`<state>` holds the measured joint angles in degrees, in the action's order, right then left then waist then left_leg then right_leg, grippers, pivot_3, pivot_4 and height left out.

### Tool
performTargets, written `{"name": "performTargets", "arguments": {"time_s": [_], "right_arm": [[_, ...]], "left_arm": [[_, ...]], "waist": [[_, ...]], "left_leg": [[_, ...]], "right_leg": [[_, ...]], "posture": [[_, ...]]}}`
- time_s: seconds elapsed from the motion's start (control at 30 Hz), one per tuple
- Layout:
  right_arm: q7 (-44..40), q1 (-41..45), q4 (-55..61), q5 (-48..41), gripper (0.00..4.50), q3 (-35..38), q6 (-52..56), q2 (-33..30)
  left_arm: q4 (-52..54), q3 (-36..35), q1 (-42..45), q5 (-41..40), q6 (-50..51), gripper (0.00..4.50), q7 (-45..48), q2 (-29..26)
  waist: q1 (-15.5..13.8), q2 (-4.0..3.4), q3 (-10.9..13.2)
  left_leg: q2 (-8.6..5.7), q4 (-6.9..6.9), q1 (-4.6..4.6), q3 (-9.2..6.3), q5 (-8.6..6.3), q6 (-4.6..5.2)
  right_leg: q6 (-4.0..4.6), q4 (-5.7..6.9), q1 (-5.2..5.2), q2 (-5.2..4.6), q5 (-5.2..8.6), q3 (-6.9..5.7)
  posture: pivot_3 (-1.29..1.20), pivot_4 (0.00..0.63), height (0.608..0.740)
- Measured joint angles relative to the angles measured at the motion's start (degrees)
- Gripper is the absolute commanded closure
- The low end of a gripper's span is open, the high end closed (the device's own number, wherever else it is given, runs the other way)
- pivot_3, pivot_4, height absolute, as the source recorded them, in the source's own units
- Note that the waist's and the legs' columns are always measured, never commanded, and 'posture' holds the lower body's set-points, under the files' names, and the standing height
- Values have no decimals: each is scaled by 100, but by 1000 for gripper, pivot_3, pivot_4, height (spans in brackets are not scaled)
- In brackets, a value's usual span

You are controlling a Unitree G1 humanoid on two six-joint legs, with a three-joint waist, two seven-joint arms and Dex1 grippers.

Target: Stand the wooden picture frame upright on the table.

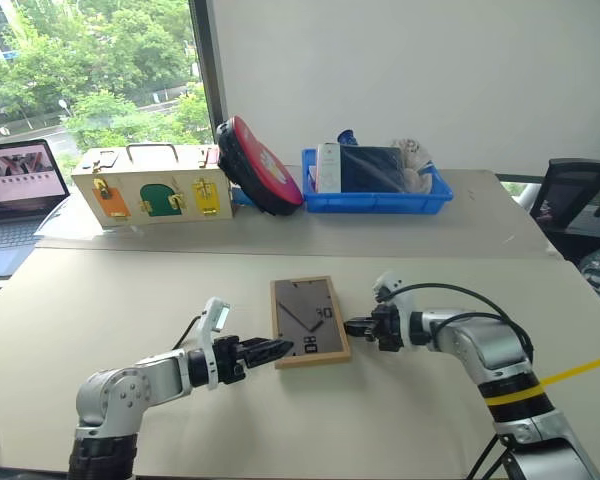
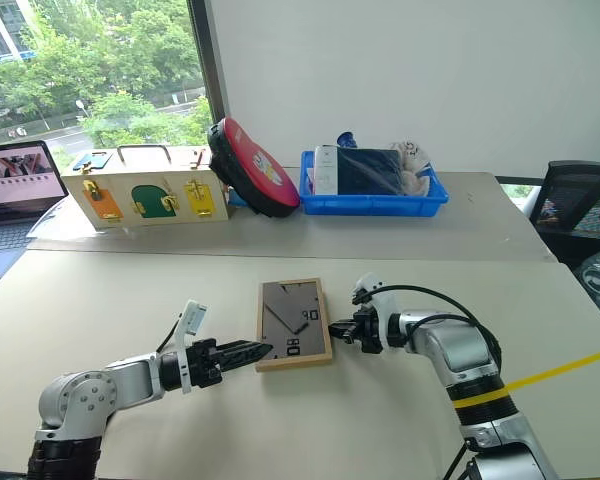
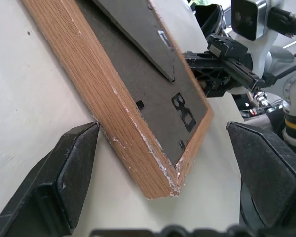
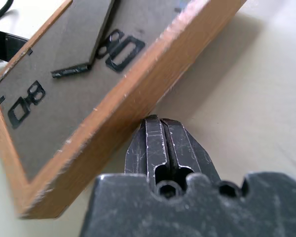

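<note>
The wooden picture frame (image 1: 308,322) lies flat on the table (image 1: 130,300) with its dark grey back and folded stand facing up. My left gripper (image 1: 285,349) is open at the frame's near left corner. In the left wrist view its fingers (image 3: 64,182) stand on either side of that corner (image 3: 160,182), apart from it. My right gripper (image 1: 352,327) is shut with nothing between its fingers. Its tips (image 4: 158,126) press low against the frame's right edge (image 4: 118,113).
Along the back of the table stand a cream latch box (image 1: 152,187), a red round case (image 1: 258,165) and a blue tray (image 1: 377,200) of items. A laptop (image 1: 15,190) sits at the far left and a chair (image 1: 580,200) at the right.
</note>
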<state>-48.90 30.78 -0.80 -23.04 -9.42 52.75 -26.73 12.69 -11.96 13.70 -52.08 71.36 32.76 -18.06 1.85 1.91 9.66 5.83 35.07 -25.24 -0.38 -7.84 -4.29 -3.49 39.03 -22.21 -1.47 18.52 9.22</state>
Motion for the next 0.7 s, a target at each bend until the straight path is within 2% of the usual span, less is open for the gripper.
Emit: {"name": "performTargets", "arguments": {"time_s": [0.43,0.53,0.6,0.7], "right_arm": [[-79,-2,154,-76,4500,-126,11,112],[-82,-4,154,-68,4500,-138,9,73],[-78,-13,152,-44,4500,-142,8,45],[-75,-51,137,-6,4500,-149,-6,23]], "left_arm": [[-193,-151,215,-261,242,23,-534,412],[-263,-223,225,-331,250,744,-644,472],[-347,-266,225,-376,262,1469,-704,490],[-362,-383,230,-521,276,2314,-718,496]], "waist": [[-23,0,0],[-15,0,0],[12,1,1],[57,3,2]], "left_leg": [[-3,-4,-2,-1,0,0],[-3,-5,-3,-1,0,0],[-3,-10,-3,-1,0,0],[-3,-17,-5,-2,0,0]], "right_leg": [[-1,-6,-1,-1,0,0],[0,-6,-2,-2,-1,0],[0,-6,-4,-1,0,0],[1,-7,-7,-1,0,0]], "posture": [[0,150,719],[0,150,719],[0,150,719],[0,150,719]]}}
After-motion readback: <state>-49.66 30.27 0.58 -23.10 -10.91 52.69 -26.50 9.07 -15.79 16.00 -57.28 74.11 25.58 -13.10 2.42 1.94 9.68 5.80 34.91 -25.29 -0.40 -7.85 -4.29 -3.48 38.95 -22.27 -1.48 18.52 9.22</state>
